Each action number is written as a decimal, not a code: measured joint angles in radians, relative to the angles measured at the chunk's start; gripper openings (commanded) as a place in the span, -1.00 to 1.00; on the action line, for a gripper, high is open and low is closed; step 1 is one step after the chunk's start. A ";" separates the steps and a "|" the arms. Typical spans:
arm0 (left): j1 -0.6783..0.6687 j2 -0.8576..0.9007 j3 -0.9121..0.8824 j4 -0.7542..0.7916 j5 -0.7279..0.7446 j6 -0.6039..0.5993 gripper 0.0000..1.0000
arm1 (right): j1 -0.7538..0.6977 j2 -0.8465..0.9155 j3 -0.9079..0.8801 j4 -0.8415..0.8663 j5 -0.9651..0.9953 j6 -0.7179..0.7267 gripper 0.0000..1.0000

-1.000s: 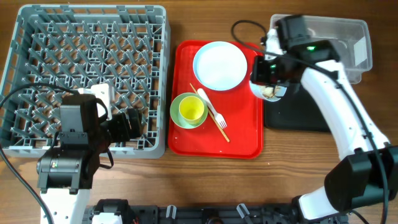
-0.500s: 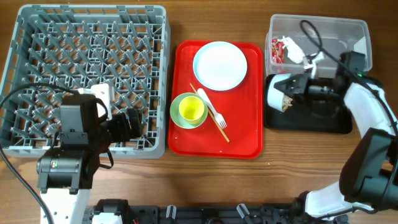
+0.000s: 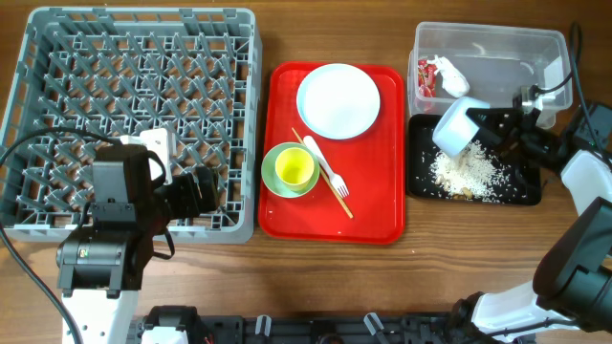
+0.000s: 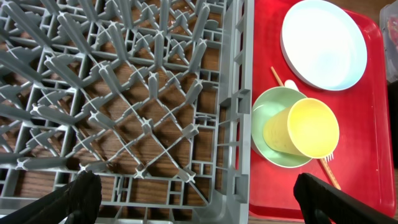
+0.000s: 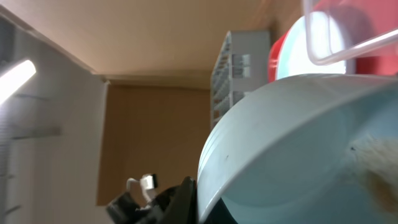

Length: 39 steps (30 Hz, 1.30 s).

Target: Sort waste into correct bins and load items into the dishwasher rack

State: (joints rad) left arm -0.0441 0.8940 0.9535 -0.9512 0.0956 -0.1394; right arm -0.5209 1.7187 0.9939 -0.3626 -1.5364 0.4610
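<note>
rice scraps in black tray, wrapper in tub

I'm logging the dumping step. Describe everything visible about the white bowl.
The white bowl is round, smooth and plastic-looking, held tipped steeply above the black tray, over the off-white scraps scattered there. The shut right end effector grips its rim. In the right wrist view a little crumbly residue clings inside.

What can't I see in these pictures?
Overhead: how the right claw pinches the tilted white bowl, hidden by the bowl.
Right wrist: the bowl's inside, blurred and cut off by the edge.
Overhead: near wall of the dishwasher rack, partly under the left arm.
Overhead: print on the red-and-white wrapper, too small.
</note>
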 measured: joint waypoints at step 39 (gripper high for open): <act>0.000 0.000 0.000 0.000 0.000 0.000 1.00 | 0.505 -0.227 0.202 -0.348 0.929 -0.284 -0.91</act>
State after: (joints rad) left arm -0.0441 0.8940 0.9535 -0.9508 0.0952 -0.1398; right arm -0.0162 1.4914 1.1957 -0.7105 -0.6071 0.1768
